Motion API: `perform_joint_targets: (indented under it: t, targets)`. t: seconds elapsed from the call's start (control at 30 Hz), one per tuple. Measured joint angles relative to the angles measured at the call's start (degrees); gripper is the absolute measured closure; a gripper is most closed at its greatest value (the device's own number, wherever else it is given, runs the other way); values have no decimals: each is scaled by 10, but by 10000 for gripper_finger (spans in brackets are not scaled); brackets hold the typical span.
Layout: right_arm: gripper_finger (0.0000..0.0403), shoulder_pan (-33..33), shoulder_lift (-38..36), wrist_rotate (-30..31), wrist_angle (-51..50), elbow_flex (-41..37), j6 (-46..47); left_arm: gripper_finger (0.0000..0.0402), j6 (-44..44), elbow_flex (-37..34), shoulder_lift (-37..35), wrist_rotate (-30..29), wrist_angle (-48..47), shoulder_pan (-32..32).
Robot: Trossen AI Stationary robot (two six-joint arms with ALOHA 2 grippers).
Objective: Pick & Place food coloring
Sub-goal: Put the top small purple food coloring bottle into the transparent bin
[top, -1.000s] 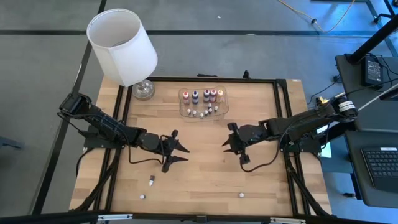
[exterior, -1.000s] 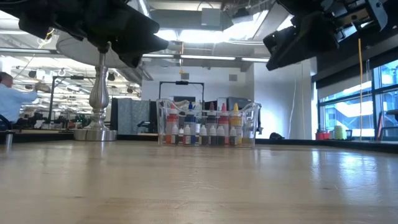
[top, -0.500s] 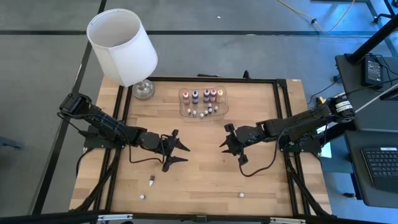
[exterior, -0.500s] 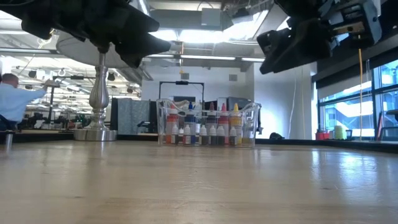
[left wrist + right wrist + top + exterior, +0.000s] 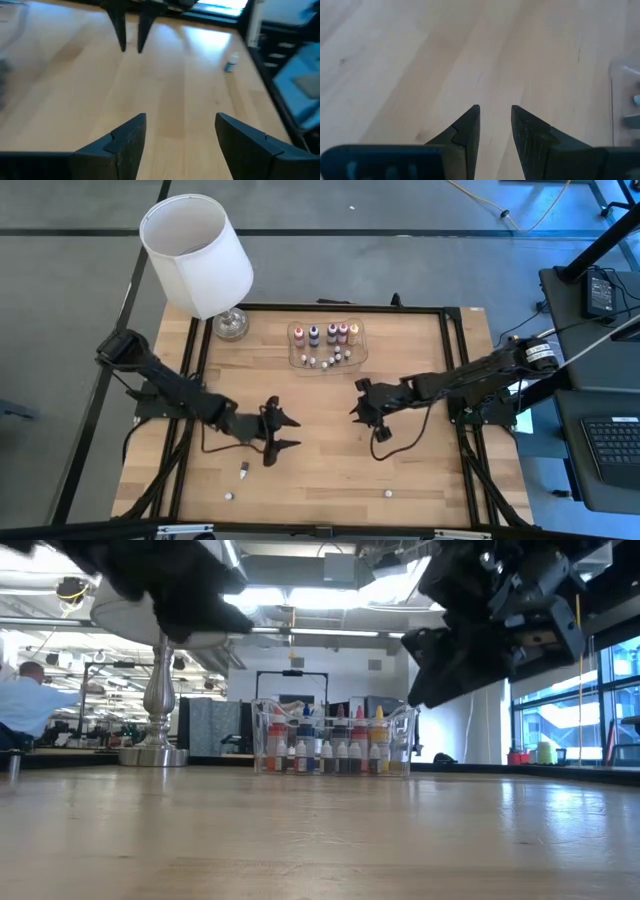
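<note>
At the worktop's (image 5: 330, 480) far edge a tray (image 5: 326, 346) of food coloring bottles (image 5: 325, 334) is set, with a lamp (image 5: 205, 265) to its left, while three loose bottles (image 5: 244, 472) are scattered along the near edge.

We see two black jointed arms, each trailing a thin dark looped cable near its wrist. The left gripper (image 5: 288, 433) ends in two slim, pointed black fingers (image 5: 125, 140) with stepped inner edges. The right gripper (image 5: 357, 403) matches it, and its arm carries a white band near the base.
</note>
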Motion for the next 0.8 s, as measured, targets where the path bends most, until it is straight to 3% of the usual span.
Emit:
perform_joint_targets:
  t: [0.1, 0.23, 0.4, 0.57, 0.7, 0.8]
  targets:
    - [289, -2, 10, 0, 0, 0, 0, 168, -45, 61, 14, -103, -100, -49]
    - [289, -2, 16, 0, -3, 0, 12, 167, -127, 104, 45, -220, -161, -111]
    - [289, -2, 16, 0, -1, 0, 33, 171, -268, 129, 89, -252, -209, -173]
    - [289, -2, 16, 0, 1, 0, 33, 167, -463, 175, 121, -161, -345, -198]
    - [289, -2, 16, 0, 10, 0, 33, 169, -657, 233, 147, -9, -537, -187]
    - [289, -2, 16, 0, 18, 0, 33, 171, -756, 265, 167, 97, -649, -176]
